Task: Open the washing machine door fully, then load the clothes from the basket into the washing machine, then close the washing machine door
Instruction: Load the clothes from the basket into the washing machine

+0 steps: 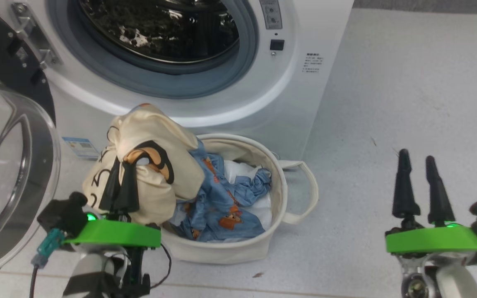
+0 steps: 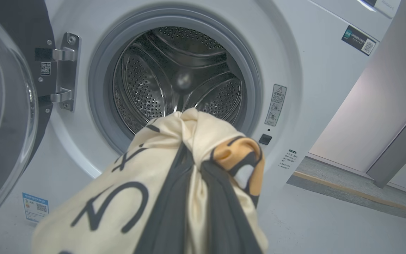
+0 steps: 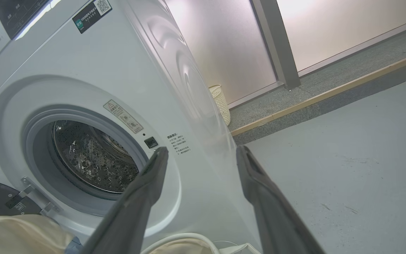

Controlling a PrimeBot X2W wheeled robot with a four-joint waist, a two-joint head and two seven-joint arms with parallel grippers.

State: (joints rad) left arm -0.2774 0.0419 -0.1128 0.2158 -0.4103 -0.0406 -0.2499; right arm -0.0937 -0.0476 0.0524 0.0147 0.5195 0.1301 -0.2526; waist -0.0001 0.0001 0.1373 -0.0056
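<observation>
The washing machine (image 1: pixel 263 95) stands with its door (image 1: pixel 10 165) swung out to the left, leaving the drum mouth (image 1: pixel 160 29) uncovered. Below it sits the basket (image 1: pixel 282 182), holding light-blue clothes (image 1: pixel 222 198) with orange patches. My left gripper (image 1: pixel 127 165) is shut on the cream satin piece (image 1: pixel 160 136), which hangs lifted above the basket's left rim. In the left wrist view that cream piece (image 2: pixel 118 197) bunches around my left gripper (image 2: pixel 192 155), in front of the drum (image 2: pixel 178 81). My right gripper (image 1: pixel 416 157) is open over bare floor, right of the basket, fingers (image 3: pixel 146 190) spread.
A small blue label sticker (image 1: pixel 80 147) sits low on the washer front. A woven bin (image 3: pixel 220 102) stands behind the washer by the wall. A raised floor strip (image 3: pixel 330 93) runs along the back. Open grey floor (image 1: pixel 408 82) lies to the right.
</observation>
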